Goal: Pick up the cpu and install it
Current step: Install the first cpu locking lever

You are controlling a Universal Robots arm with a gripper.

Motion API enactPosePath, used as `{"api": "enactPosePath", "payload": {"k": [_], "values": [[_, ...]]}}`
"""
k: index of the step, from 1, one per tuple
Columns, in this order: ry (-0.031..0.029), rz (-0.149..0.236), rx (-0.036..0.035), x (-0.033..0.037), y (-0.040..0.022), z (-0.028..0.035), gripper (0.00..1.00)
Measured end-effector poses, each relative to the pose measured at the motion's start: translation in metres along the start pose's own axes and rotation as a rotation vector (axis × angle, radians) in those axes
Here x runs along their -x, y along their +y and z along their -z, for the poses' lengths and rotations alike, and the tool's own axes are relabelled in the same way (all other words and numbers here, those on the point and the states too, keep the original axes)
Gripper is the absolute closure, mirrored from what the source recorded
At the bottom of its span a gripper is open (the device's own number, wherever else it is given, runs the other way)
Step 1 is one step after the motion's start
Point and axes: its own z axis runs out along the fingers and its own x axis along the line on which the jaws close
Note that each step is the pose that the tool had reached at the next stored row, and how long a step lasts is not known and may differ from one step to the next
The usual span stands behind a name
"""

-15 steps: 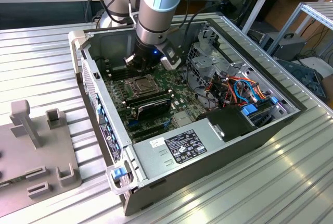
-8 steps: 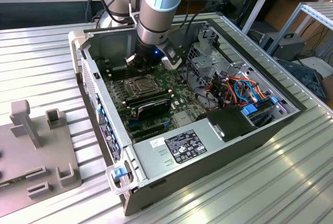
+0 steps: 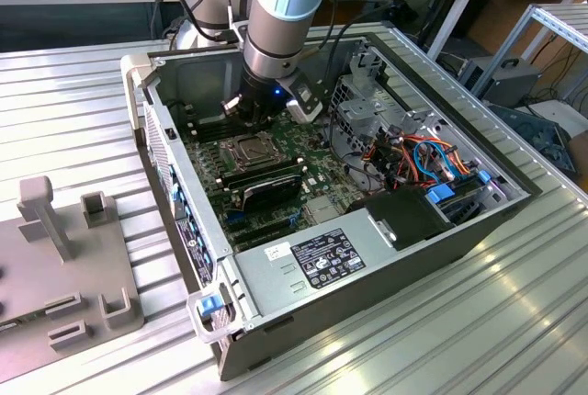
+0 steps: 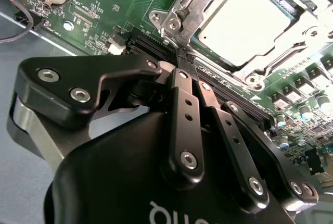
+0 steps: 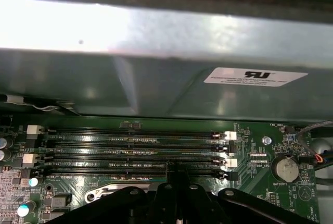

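Note:
The cpu [image 4: 244, 23] is a flat square chip with a silver-grey top, lying inside the metal-framed socket [image 4: 177, 13] on the green motherboard [image 4: 119, 0]. In the exterior view the cpu [image 3: 250, 149] sits mid-board in the open computer case [image 3: 367, 257]. My gripper [image 4: 179, 70] is low over the board just beside the socket, above the empty memory slots [image 5: 135, 151]. Its black fingers [image 5: 174, 174] are pressed together with nothing between them. In the exterior view the gripper [image 3: 237, 110] hangs under the arm's wrist, behind the socket.
The case's grey side wall [image 5: 156, 78] rises close behind the memory slots. A coin battery [image 5: 285, 169] sits near the slots' end. Long black memory slots [image 3: 266, 184], a power supply [image 3: 322, 257] and coloured cables [image 3: 413, 156] fill the case. A grey fixture [image 3: 64, 257] stands outside it.

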Motion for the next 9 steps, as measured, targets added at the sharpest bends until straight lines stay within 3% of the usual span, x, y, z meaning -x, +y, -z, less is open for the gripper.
{"api": "enactPosePath", "payload": {"k": [5, 9], "values": [[0.0002, 0.000, 0.0003, 0.0001, -0.0002, 0.0000, 0.89], [-0.0001, 0.000, 0.0060, 0.0001, -0.0008, 0.0002, 0.89]]}}
